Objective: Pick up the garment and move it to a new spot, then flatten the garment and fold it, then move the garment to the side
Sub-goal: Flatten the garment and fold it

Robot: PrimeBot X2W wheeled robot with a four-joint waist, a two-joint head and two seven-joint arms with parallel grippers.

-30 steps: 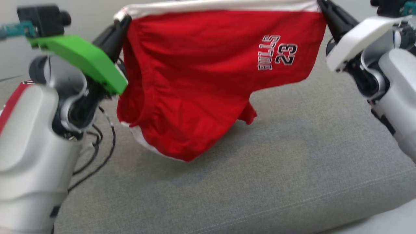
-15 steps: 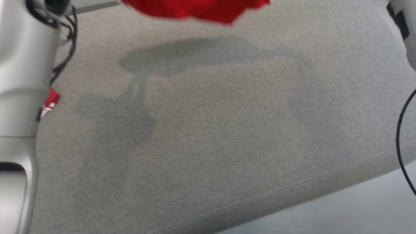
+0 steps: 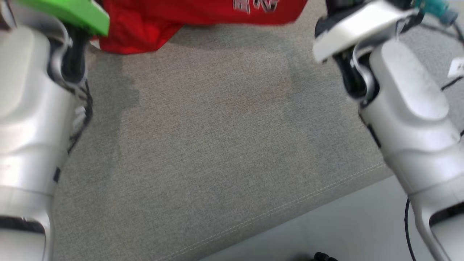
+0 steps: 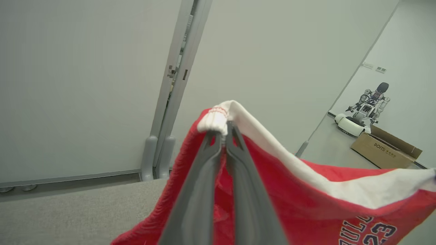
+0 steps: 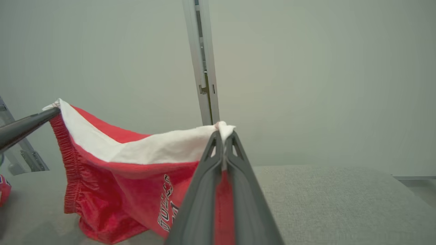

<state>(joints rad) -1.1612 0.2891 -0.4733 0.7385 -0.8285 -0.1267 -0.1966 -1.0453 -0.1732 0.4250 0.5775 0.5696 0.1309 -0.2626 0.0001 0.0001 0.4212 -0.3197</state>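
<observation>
**Head view.** The shorts (image 3: 188,18) are seen at the top edge, hung over the far part of the grey cushion (image 3: 217,152), between the left arm (image 3: 32,116) and the right arm (image 3: 409,119). Whether the lowest red fold touches the cushion cannot be told through the blur. A broad bare stretch of cushion lies nearer the robot. It is judged a fit place for laying the shorts down.

**Left wrist view.** The left fingers (image 4: 201,190) are pressed together on the bunched waist end of the white side stripe. The cloth runs off to the right, fairly taut, with the red body hanging below. This grip looks shallow, taken near the very tip, so no sharp tug should be given.

**Right wrist view.** The right fingers (image 5: 201,200) are likewise clamped on the leg-hem end of the stripe. The lettering (image 5: 167,204) is seen on the side facing this camera.

The step in hand is judged to be the carry to a new spot. It would be done well if:
- the 2 corners were held level and apart, so that the stripe is taut without strain;
- the hanging edge were lowered first;
- the cloth were drawn gently across the cushion so that it lands flat;
- neither grip were released until the stripe lies down.
</observation>
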